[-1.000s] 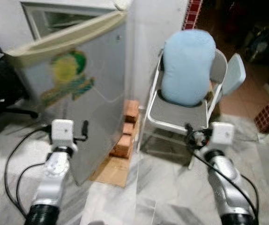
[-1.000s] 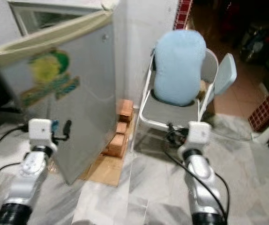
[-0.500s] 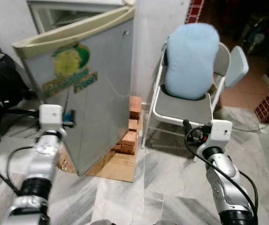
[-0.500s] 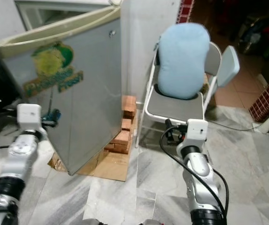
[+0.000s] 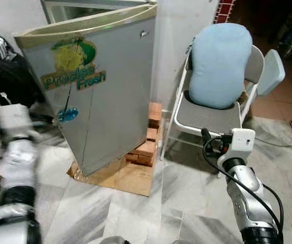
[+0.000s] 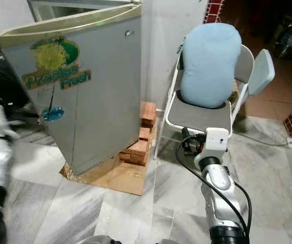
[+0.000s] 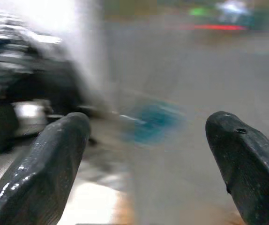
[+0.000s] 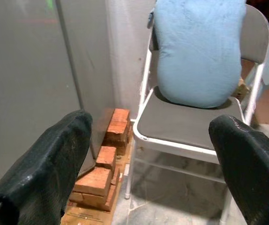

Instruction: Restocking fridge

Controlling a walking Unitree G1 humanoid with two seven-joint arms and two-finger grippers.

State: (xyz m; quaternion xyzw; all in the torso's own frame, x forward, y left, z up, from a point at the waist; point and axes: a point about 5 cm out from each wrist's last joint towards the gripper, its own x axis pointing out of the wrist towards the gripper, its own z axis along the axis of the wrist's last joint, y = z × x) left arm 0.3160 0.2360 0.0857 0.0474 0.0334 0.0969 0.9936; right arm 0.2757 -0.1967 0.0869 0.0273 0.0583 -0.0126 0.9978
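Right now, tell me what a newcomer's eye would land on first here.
The grey fridge with its green and yellow Precise Fresh sticker dominates the left, standing on cardboard with red bricks stacked at its corner. Right of it, a folding chair holds a big pale blue cushion. The right gripper hangs open towards the chair; the left gripper is open beside the fridge.

Grey marble floor (image 5: 186,203), flattened cardboard (image 5: 130,179) under the fridge (image 5: 100,91), stacked bricks (image 5: 148,142), folding chair (image 5: 207,114) beside.
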